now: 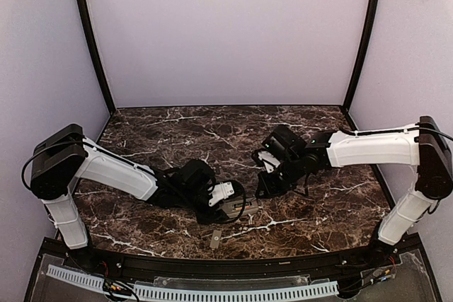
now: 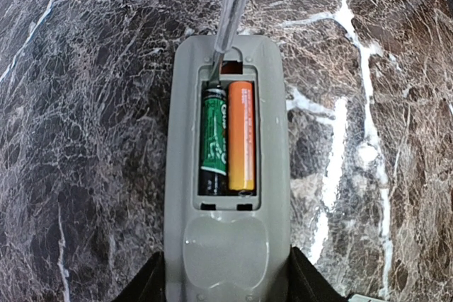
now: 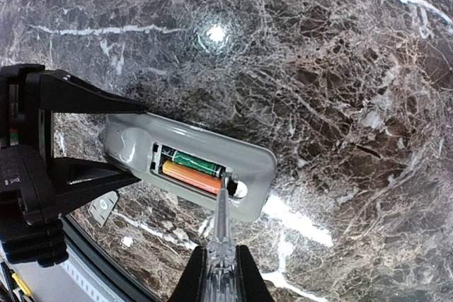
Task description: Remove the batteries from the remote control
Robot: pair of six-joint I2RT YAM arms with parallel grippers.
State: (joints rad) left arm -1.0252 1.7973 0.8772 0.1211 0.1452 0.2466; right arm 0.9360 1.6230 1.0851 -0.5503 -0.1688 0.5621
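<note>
The remote control (image 2: 226,245) lies grey back up with its battery bay open. In the bay lie the batteries side by side, one orange (image 2: 241,136) and one dark with a green label (image 2: 214,136). My left gripper (image 2: 226,284) is shut on the remote's end, one black finger on each side. My right gripper (image 3: 221,274) is shut on a clear-handled thin tool (image 3: 221,224). The tool's tip rests at the bay's end, by the batteries' ends (image 3: 191,177). In the top view the left gripper (image 1: 223,199) and right gripper (image 1: 272,182) meet over the remote (image 1: 237,208).
The small flat grey cover piece (image 1: 215,237) lies on the dark marble table near its front edge, just in front of the remote; it also shows in the right wrist view (image 3: 102,208). A black rail (image 1: 226,266) borders the table's near edge.
</note>
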